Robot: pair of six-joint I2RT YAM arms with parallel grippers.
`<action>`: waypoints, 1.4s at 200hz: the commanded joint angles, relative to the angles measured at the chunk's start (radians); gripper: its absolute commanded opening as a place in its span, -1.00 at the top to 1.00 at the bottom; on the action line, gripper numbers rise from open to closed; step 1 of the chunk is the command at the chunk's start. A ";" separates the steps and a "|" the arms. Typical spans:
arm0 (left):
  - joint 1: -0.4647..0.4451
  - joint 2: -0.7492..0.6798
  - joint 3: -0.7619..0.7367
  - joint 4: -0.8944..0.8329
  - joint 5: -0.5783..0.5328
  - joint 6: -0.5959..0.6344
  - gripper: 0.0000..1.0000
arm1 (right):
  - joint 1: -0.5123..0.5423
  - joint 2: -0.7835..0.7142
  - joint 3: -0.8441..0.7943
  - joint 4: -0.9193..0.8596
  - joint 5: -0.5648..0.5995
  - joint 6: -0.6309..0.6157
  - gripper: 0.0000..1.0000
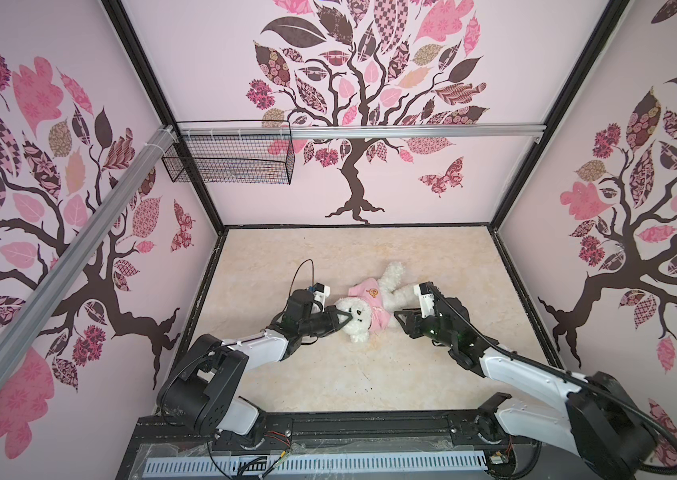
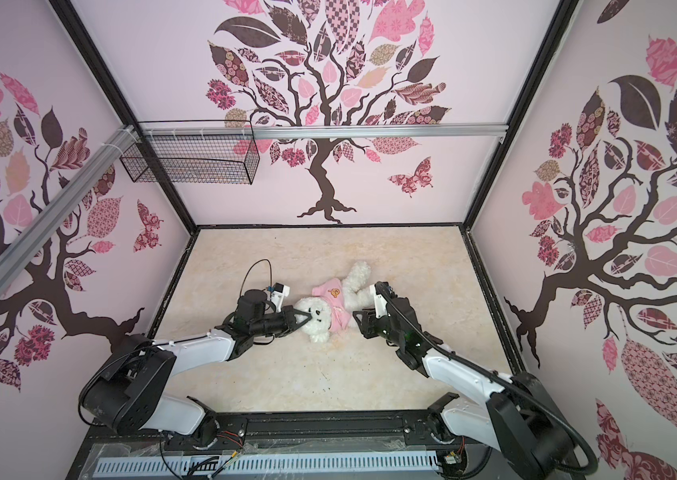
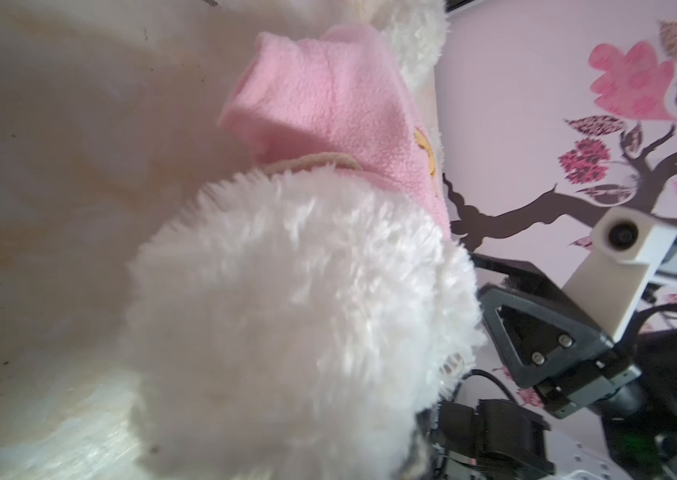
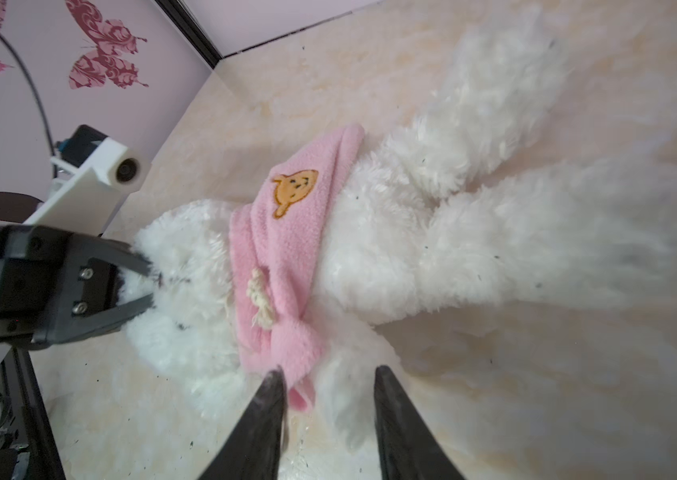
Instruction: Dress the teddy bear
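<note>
Toy: the teddy bear (image 1: 359, 330) lies on its back near the middle of the marbled table (image 1: 328, 374), head toward the left arm, legs stretched toward the far right corner.
Garment: a pink shirt (image 4: 291, 232) with an orange bear-face patch (image 4: 293, 189) sits bunched in a band around the chest, just under the chin; belly and legs are bare.
Left side: the left gripper (image 4: 149, 283) is pinched closed on the fur of the bear's head, both fingertips sunk in the pile, as the right wrist view shows; in both top views its tip lies over the face.
Right side: the right gripper (image 4: 328, 372) has its jaws parted with nothing clamped between them, low over the table at the bear's side. One fingertip is just beside the shirt's lower hem, the other next to a furry limb; contact cannot be told.
Bear to grippers: the toy lies between the two, held at the head by the left and just ahead of the right one's parted tips.
Left wrist view: filled by white fur and pink fleece; its own fingers are hidden.
</note>
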State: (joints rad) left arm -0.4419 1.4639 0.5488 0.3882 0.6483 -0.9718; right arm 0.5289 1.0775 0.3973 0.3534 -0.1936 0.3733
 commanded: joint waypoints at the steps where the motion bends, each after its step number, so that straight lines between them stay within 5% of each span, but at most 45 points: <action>1: 0.073 -0.036 0.068 -0.017 0.276 -0.204 1.00 | 0.005 -0.119 -0.051 -0.020 0.011 -0.097 0.15; 36: 0.179 -0.067 0.156 -0.107 0.500 -0.290 1.00 | 0.005 -0.166 -0.130 0.192 -0.093 -0.156 0.16; 67: 0.218 -0.091 0.184 -0.086 0.565 -0.409 1.00 | 0.023 -0.065 -0.169 0.350 -0.131 -0.166 0.22; 85: 0.218 -0.097 0.156 0.049 0.569 -0.534 1.00 | 0.090 0.008 -0.179 0.438 -0.084 -0.217 0.24; 148: 0.185 -0.115 0.164 0.033 0.571 -0.541 1.00 | 0.153 0.193 -0.155 0.711 0.086 -0.245 0.55; 232: 0.141 -0.106 0.194 -0.043 0.550 -0.475 1.00 | 0.164 0.231 -0.159 0.918 -0.010 -0.086 0.59; 280: 0.130 -0.103 0.206 -0.045 0.539 -0.479 1.00 | 0.254 0.251 -0.166 0.935 0.048 -0.025 0.48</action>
State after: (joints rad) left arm -0.2985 1.3640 0.7017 0.3302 1.1820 -1.4685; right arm 0.7479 1.2995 0.2214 1.2003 -0.1593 0.2939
